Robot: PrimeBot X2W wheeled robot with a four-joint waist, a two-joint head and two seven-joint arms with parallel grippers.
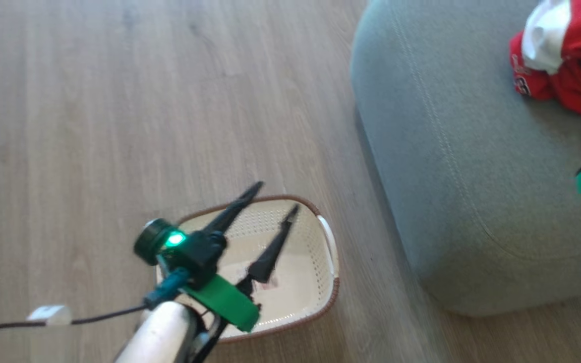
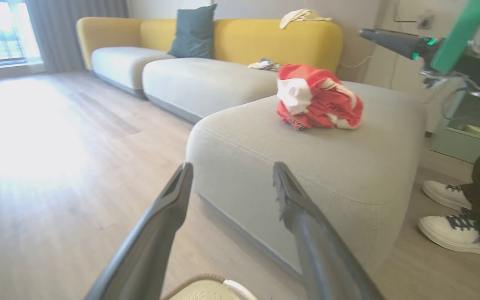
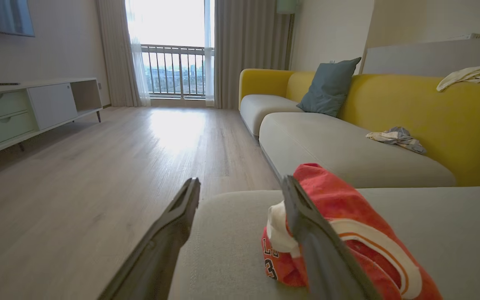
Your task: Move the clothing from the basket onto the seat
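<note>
Right jaws wide & empty just near of the clothing point(image 1: 553, 55), bundled red-&-white at the seat's point(image 1: 472, 176) far right, prob. because it's already delivered; left jaws likewise wide & empty above the basket point(image 1: 323, 262) on the floor point(image 1: 94, 126) at left, which looks approx. bare, so no grip's needed.

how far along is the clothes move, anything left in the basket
Done: the red clothing lies heaped on the seat. In hand: nothing; the left gripper hangs open over the basket, the right gripper open at the heap. Left: probably nothing, the basket floor that shows looks bare, though the left gripper hides part.
</note>
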